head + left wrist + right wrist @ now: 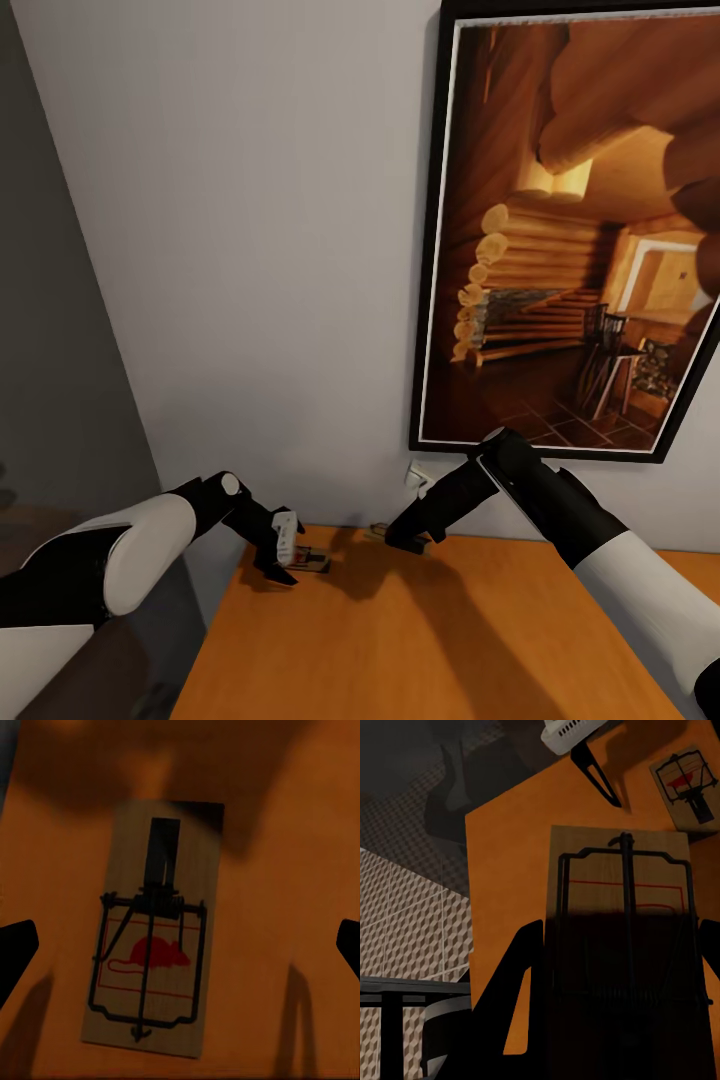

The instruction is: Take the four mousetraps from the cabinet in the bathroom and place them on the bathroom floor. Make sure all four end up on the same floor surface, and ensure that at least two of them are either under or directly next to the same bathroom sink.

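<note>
Head view: both arms reach over the flat orange-brown top of the cabinet [430,640], which stands against a pale wall below a black-framed picture [575,230] of a log interior. The left gripper [283,558] hangs over one mousetrap [312,562] near the cabinet's back left corner. From the left wrist view that mousetrap [154,930] lies flat between the two dark fingers [15,956], which are spread wide and well clear of its long edges (only their tips enter at the picture's sides). It is a pale wooden board with a black wire bar and spring and a red mouse printed on it.

The right gripper [410,540] is down at the back edge of the top, its fingertips hard to separate in shadow. The right wrist view shows a second mousetrap [622,937] held between the fingers [514,997], wire frame facing the camera, its nearer half lost in darkness. Beyond the cabinet's edge lies the bathroom floor [412,922], tiled in a cube pattern.
</note>
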`<state>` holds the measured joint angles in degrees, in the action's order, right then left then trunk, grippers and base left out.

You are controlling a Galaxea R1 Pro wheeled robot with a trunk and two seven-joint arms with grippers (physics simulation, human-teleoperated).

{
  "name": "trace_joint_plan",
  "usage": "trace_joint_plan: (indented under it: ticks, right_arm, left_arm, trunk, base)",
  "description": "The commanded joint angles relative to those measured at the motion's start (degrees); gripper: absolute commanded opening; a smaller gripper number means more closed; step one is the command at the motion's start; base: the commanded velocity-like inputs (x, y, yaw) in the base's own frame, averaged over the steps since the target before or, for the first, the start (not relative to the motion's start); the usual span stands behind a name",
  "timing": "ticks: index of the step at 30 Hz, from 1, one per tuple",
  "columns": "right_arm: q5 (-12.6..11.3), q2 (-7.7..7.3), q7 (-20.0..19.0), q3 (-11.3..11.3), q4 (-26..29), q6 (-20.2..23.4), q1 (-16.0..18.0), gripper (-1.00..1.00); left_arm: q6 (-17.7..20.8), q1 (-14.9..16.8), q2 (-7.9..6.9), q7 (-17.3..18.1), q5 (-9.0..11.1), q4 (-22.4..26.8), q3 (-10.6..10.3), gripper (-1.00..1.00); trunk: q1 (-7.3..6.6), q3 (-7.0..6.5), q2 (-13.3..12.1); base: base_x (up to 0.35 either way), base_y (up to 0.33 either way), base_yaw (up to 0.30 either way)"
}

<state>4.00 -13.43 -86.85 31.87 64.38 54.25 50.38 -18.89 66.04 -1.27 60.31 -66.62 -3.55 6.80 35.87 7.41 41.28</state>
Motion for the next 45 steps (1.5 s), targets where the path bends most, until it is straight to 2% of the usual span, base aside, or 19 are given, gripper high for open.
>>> trace_joint_plan:
  ticks: [1,29,43,45]
  right_arm:
    - [0.4,-0.01,-0.6,0.0,0.0,0.8,0.1,-1.00]
    - [0.4,-0.01,-0.6,0.0,0.0,0.8,0.1,-1.00]
    - [0.4,-0.01,-0.6,0.0,0.0,0.8,0.1,-1.00]
    - [0.4,-0.01,-0.6,0.0,0.0,0.8,0.1,-1.00]
  left_arm:
    - [-0.3,0.1,-0.08,0.0,-0.5,-0.1,0.5,1.00]
    - [-0.3,0.1,-0.33,0.0,-0.4,-0.1,0.8,1.00]
    - [-0.3,0.1,-0.51,0.0,-0.4,1.1,0.9,1.00]
    - [-0.3,0.1,-0.50,0.0,-0.4,1.2,0.9,1.00]
  trunk:
    - [0.02,0.10,0.1]
    - [0.24,0.28,0.5]
    - [3.31,2.80,6.1]
    - [3.31,2.80,6.1]
  base:
    - [0.000,0.000,0.000]
    - [0.000,0.000,0.000]
    - [0.000,0.000,0.000]
    - [0.000,0.000,0.000]
